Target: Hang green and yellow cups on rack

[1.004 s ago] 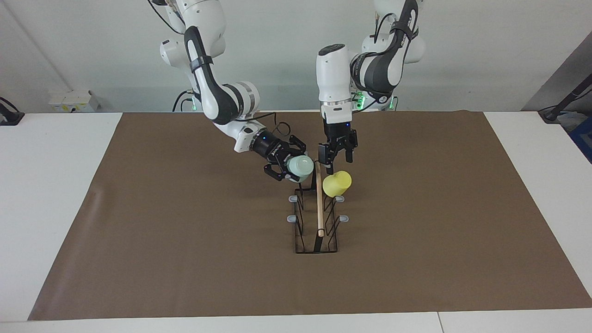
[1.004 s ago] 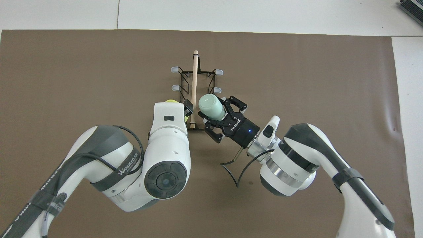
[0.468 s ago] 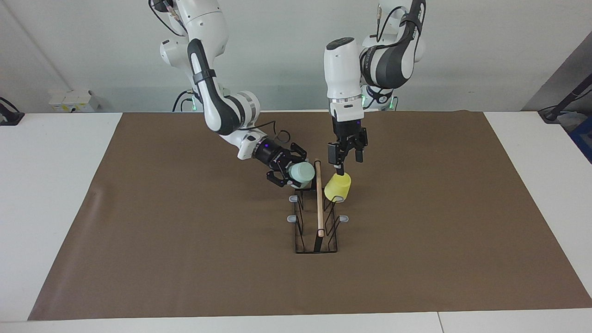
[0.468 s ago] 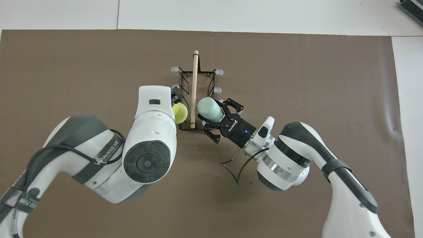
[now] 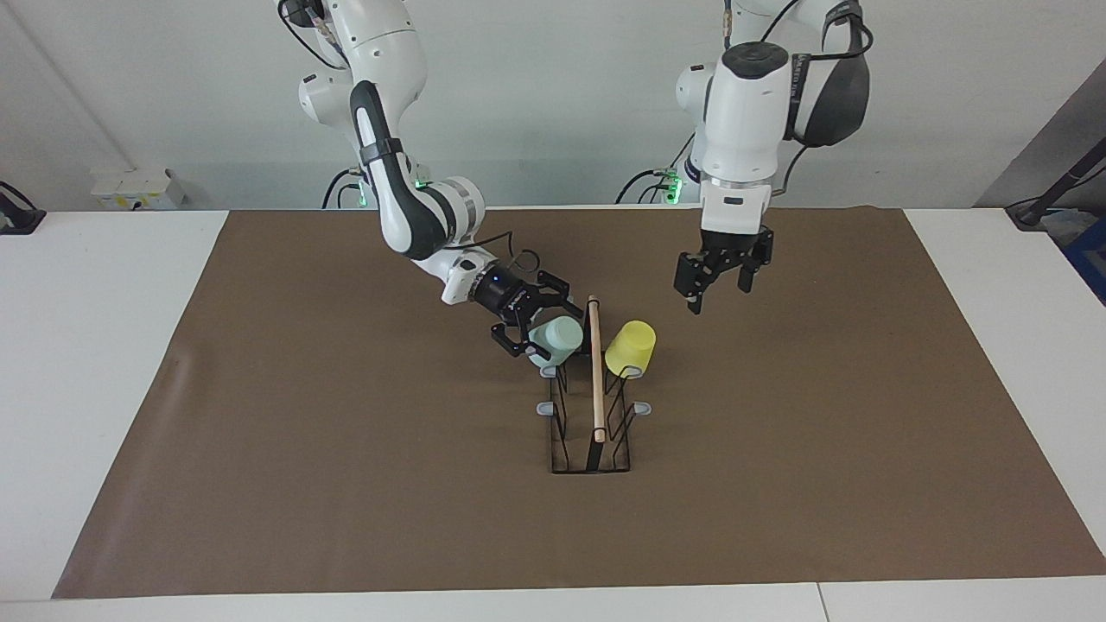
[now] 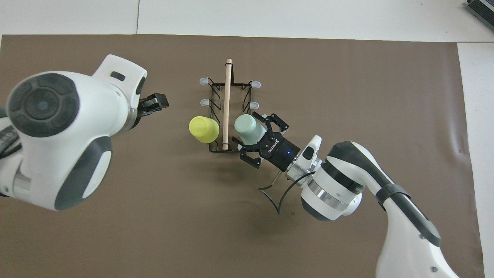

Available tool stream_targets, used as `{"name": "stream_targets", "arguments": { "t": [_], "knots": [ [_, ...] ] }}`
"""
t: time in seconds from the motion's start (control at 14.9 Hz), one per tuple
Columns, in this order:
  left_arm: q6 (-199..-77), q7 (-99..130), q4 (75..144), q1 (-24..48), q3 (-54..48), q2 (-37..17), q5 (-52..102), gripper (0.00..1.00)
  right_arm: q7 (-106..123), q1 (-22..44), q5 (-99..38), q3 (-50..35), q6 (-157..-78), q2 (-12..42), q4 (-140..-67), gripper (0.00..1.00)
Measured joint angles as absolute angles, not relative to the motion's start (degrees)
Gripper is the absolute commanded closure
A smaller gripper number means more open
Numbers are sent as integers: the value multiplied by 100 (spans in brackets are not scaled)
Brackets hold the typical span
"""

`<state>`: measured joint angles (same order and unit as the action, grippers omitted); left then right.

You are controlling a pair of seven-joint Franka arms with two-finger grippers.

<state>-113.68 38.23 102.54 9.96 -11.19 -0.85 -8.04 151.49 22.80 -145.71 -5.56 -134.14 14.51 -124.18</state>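
Note:
The black wire rack (image 5: 590, 467) with its wooden rod (image 5: 595, 371) stands mid-mat. The yellow cup (image 5: 631, 347) hangs upside down on the prong nearest the robots on the left arm's side; it also shows in the overhead view (image 6: 203, 129). My left gripper (image 5: 719, 295) is open, empty and raised over the mat toward the left arm's end of the table; it also shows in the overhead view (image 6: 156, 103). My right gripper (image 5: 543, 328) is open around the mint green cup (image 5: 562, 334), tilted base-up over the nearest prong on the right arm's side (image 6: 245, 124).
The rack (image 6: 231, 83) stands on a brown mat (image 5: 346, 449). Its grey-tipped prongs (image 6: 203, 81) farther from the robots are bare. White table (image 5: 95, 345) surrounds the mat.
My left gripper let go of the yellow cup on its prong, rose and swung away toward its own end. My right gripper lowered the green cup onto the rack.

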Motion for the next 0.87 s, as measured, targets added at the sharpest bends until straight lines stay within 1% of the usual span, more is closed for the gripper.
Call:
{"name": "stream_targets", "arguments": {
  "t": [0.2,0.27,0.47,0.67,0.87],
  "knots": [
    [-10739,2528,9833,944,-632,-71,-323,0,15149,2267,-14571,-550,-13455,1416,-12374,0],
    [-10568,2186,9726,904,-531,-69,-268,0,15149,2263,-14572,-549,-13586,1360,-12352,0],
    [-10187,1197,9598,780,-268,-61,-235,0,15129,2253,-14572,-549,-14167,1001,-12303,0],
    [-9883,160,9436,770,56,-56,-225,0,15073,2218,-14565,-550,-14578,655,-12304,0],
    [-9603,-577,9268,768,286,-21,-223,0,15079,2055,-14062,-550,-15244,381,-12304,0]
  ]
}}
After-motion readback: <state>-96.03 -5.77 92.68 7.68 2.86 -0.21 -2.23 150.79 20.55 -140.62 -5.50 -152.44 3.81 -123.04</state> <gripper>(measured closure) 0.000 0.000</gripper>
